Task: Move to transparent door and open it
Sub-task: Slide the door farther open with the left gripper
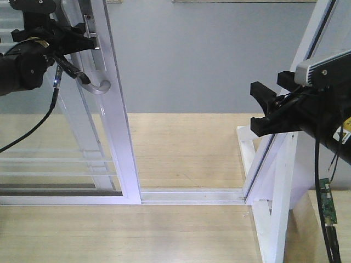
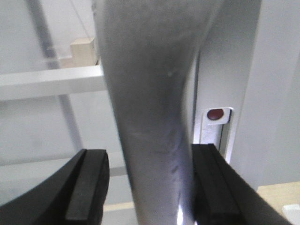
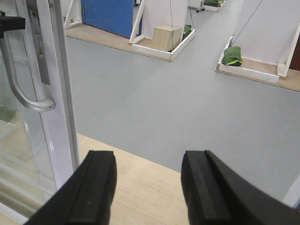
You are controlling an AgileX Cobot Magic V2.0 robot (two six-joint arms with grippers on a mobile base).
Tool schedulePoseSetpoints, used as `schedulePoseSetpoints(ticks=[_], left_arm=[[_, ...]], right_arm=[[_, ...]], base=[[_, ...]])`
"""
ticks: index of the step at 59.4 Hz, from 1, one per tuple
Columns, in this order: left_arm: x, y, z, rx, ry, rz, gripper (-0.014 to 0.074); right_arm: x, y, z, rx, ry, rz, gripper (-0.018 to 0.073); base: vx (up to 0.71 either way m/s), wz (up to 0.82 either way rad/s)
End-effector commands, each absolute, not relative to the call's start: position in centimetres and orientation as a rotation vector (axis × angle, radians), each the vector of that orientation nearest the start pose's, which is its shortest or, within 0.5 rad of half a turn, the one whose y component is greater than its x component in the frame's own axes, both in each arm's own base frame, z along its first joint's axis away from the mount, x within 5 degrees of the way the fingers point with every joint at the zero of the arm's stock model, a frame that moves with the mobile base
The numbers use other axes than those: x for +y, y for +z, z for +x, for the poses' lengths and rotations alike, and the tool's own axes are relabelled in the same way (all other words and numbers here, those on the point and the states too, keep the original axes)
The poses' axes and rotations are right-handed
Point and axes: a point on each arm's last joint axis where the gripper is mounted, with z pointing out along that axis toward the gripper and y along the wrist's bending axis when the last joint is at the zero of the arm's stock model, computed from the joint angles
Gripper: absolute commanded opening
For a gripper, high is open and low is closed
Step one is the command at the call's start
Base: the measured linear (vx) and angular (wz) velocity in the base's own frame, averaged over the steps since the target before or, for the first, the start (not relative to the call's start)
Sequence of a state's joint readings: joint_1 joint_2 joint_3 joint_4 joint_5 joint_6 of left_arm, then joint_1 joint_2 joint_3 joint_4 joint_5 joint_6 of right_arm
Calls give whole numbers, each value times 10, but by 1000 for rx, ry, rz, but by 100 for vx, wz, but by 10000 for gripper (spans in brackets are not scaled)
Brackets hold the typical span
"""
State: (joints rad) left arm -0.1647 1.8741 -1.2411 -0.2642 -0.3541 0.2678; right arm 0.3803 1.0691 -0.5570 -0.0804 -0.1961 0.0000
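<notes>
Glass of the transparent door [image 1: 66, 137] is filling the left of the front view, its white edge stile standing well apart from the slanted white frame [image 1: 313, 27] on the right. Between them the floor track [image 1: 192, 194] is lying bare, and the opening is giving onto grey floor [image 1: 208, 55] past a strip of wooden floor [image 1: 186, 148].

The curved handle [image 1: 97, 87] is sitting on the door's open edge. The left gripper [image 1: 82, 41] is reaching in around it from the left. The right gripper [image 1: 266, 112] is hanging in front of the right frame, touching nothing.

Only the left wrist view is showing the grip closely. There the handle [image 2: 150, 117] is running between the fingers of the left gripper [image 2: 150, 187]; one pad is touching it, and the other is standing off by a sliver. A red dot [image 2: 215, 114] is showing in the lock plate beside it.

The right wrist view is showing the right gripper [image 3: 147, 187] spread wide and empty, the handle [image 3: 23, 89] at far left, and across the grey floor a blue panel [image 3: 110, 16], a wooden box [image 3: 167, 37] and a green bag [image 3: 233, 55].
</notes>
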Motion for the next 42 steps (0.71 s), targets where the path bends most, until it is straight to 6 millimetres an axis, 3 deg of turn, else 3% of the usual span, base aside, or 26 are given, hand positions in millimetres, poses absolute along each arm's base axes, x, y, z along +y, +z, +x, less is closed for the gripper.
schedulePoseSetpoints(ticks=[1,25,42], left_arm=[[-52,308,422,1594,29,13,465],[-35,316,416,1619,177,-38,465],[-5,318,414,1656,183,-113,465]], right_arm=[[85,305,207,1632,239,-409,405],[85,305,207,1625,217,-433,405],[85,303,207,1650,213,-438,405]], base=[[0,0],[0,0],[0,0]])
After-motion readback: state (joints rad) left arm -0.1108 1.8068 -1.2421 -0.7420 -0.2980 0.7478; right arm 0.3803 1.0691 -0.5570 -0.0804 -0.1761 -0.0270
